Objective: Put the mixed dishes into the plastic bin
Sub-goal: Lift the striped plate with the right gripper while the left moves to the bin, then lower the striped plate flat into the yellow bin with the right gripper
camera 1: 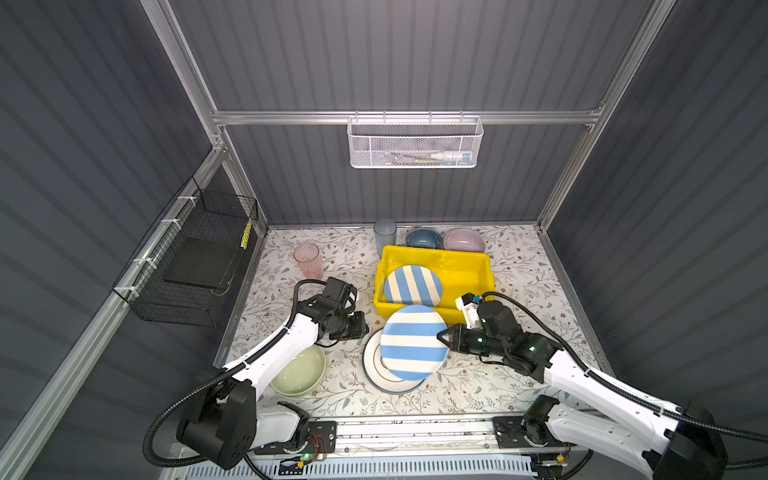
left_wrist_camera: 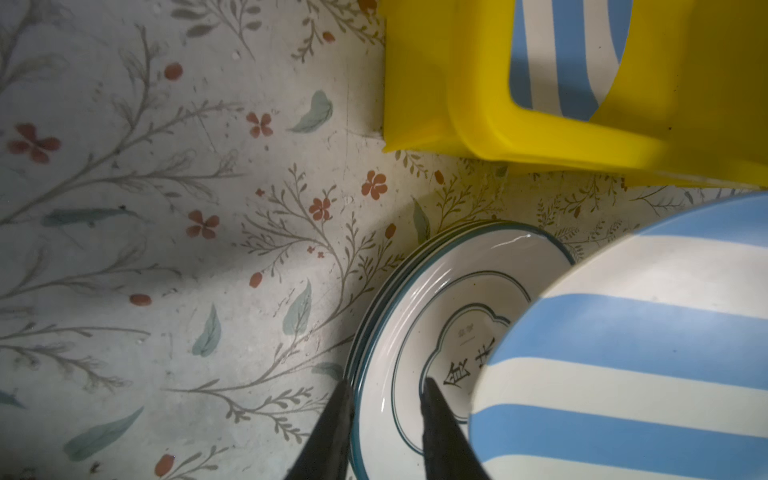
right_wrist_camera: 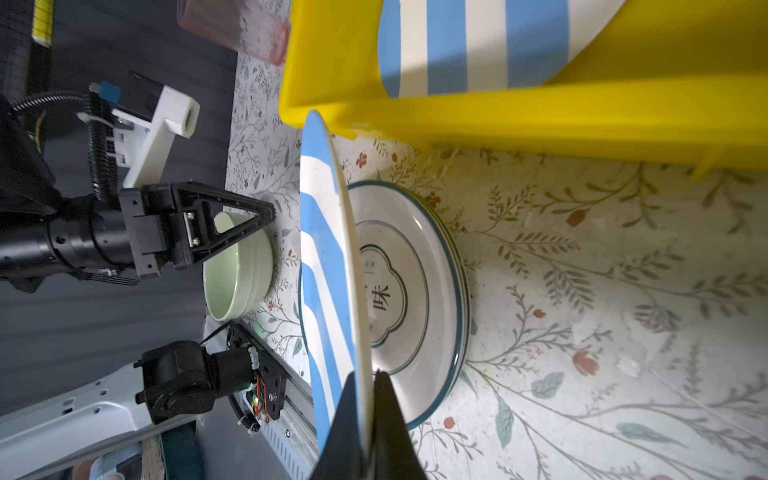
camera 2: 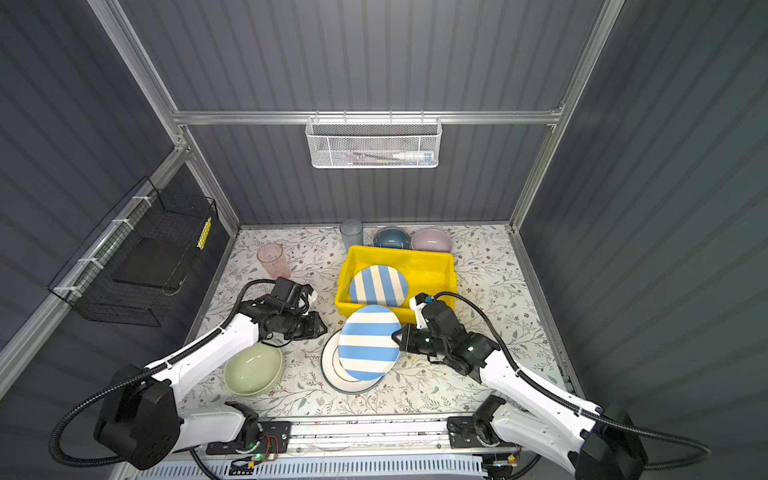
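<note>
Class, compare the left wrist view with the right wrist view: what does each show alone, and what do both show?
Left wrist only: the left gripper from behind, jaws apart, the white dark-rimmed plate showing between them. Right wrist only: the green bowl, the pink tumbler, and the right gripper shut on the tilted striped plate. Both: those two plates, the yellow bin and a second striped plate inside it.

The white mesh basket [camera 1: 411, 143] (rear rail) and black wire basket [camera 1: 195, 266] hang.
</note>
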`<state>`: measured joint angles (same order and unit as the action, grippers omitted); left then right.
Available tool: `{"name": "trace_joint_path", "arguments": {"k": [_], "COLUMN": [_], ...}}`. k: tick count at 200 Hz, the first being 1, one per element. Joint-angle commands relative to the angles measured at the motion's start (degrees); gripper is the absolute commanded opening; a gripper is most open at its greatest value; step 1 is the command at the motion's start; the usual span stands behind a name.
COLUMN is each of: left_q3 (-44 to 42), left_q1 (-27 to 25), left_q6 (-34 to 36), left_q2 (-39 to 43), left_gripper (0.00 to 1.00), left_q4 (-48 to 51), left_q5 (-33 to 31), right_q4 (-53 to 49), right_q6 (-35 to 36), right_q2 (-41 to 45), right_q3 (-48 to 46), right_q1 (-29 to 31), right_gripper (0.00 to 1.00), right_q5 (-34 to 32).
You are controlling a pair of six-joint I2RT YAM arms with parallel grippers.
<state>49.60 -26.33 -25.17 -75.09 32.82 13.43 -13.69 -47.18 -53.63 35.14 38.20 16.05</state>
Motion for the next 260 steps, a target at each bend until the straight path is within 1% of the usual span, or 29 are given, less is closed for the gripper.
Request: {"name": "trace_joint_path", "arguments": {"k": [1,21,38,40,56,73,105,130,151,157,161,179,197,216,260], "left_q3": [4.9,8.4,10.9,11.1,13.9,16.5,20.4,23.0,24.0,24.3,24.5,25.0,25.4,25.5,25.5], "left_q1": [0.4,0.9,1.2,1.2,1.4,1.5,1.6,1.7,1.9,1.8,1.8,1.8,1.8,1.8,1.8], "left_q6": [1.8,2.2,2.5,2.5,3.3,4.0,5.2,6.1,6.5,6.5,6.6,6.8,7.0,6.8,6.4], "left_q2": [-2.2,-4.6,-6.6,-6.9,-9.3,-12.2,-17.5,-21.3,-23.1,-23.4,-23.6,-24.5,-25.3,-25.7,-26.5], "left_gripper": [0.35,0.36,0.41,0.41,0.41,0.41,0.41,0.40,0.38,0.37,0.37,0.35,0.32,0.32,0.29], "left_q4": [1.2,0.7,-1.0,-1.1,-2.1,-2.9,-3.8,-2.7,-2.8,-2.8,-2.7,-2.6,-2.2,-2.0,-2.4], "left_q5": [-1.8,-2.1,-3.0,-3.1,-2.9,-2.9,-2.3,-2.3,-1.4,-1.4,-1.3,-0.9,-0.4,0.1,1.1], "right_q4": [-4.6,-6.3,-8.2,-9.7,-12.8,-13.8,-14.7,-13.2,-11.2,-10.1,-9.3,-4.9,-2.2,-0.6,5.1], "right_q6": [4.3,6.1,8.7,9.1,11.8,13.6,16.9,18.1,18.8,18.9,18.8,18.1,17.4,17.3,14.5], "right_q2": [2.8,3.7,3.4,3.3,2.8,1.8,-2.0,-6.4,-10.2,-12.7,-13.6,-17.3,-21.1,-24.8,-31.6], "right_q3": [3.5,5.8,8.7,9.1,11.5,13.5,18.2,21.3,23.4,23.9,24.0,24.4,25.0,25.9,25.3], "right_q1": [-4.4,-8.6,-11.2,-11.4,-14.2,-17.5,-21.7,-24.4,-25.7,-26.0,-26.2,-27.0,-27.2,-27.2,-27.2], "right_gripper": [0.00,0.00,0.00,0.00,0.00,0.00,0.00,0.00,0.00,0.00,0.00,0.00,0.00,0.00,0.00], "right_q5": [-0.1,0.5,0.5,0.4,-0.8,0.2,1.0,2.0,2.6,2.6,5.0,7.0,7.7,8.7,12.1]}}
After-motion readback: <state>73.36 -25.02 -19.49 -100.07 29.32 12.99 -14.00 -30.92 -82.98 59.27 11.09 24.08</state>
